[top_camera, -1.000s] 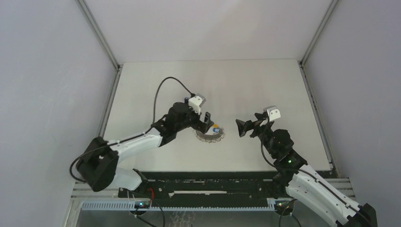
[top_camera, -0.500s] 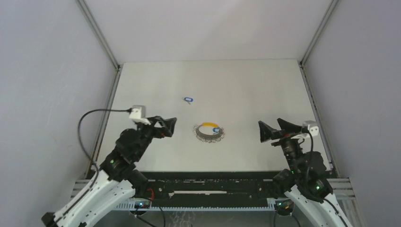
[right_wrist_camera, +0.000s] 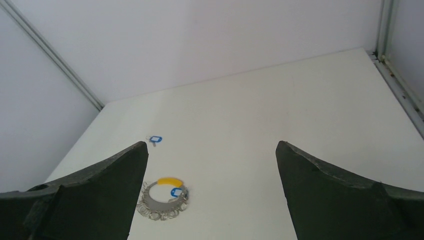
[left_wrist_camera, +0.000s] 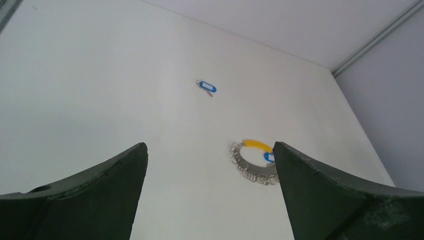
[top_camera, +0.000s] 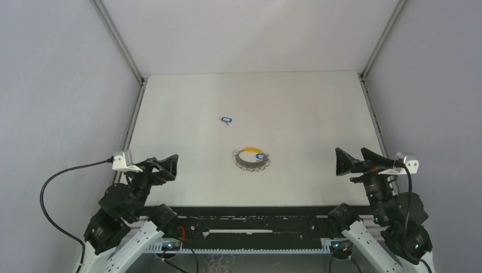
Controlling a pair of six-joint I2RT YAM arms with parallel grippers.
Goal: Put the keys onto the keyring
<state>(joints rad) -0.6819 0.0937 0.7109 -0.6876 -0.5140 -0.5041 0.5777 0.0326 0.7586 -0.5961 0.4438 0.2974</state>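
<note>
A flat off-white surface (top_camera: 307,102) fills the middle of the overhead view, enclosed by plain grey walls (top_camera: 57,85).

At its near edge the two black-and-white jointed arms are folded low and wide apart: the left arm (top_camera: 122,207) at the near-left corner, the right arm (top_camera: 392,213) at the near-right corner. Neither reaches over the things in the middle.

The left pincer (top_camera: 170,166) has its dark fingers spread wide with nothing between them. Its wrist view shows the keyring and the loose key on the surface beyond the gap (left_wrist_camera: 210,146). The right pincer (top_camera: 349,159) is spread just as wide and also holds nothing (right_wrist_camera: 212,144). Both point inward, well apart from the task's things.

Between the two pincers, near the centre of the surface, lies the keyring (top_camera: 250,167) – a large round silvery loop, bumpy like chain links, with one yellow arc on its far side. It lies flat, and both wrist views show it (left_wrist_camera: 252,172) (right_wrist_camera: 160,209).

One key (top_camera: 260,156), tiny, with an oblong blue plastic tag, sits on the ring's far-right part, just beside the yellow arc (left_wrist_camera: 269,157) (right_wrist_camera: 175,191). I cannot tell whether it is threaded on or merely resting there.

The other key (top_camera: 227,119), with the same blue tag and white label window – a speck of silver metal beside it – lies loose on the surface. It is beyond the keyring, a little to the left and clear of it (left_wrist_camera: 206,86) (right_wrist_camera: 156,139).
</note>
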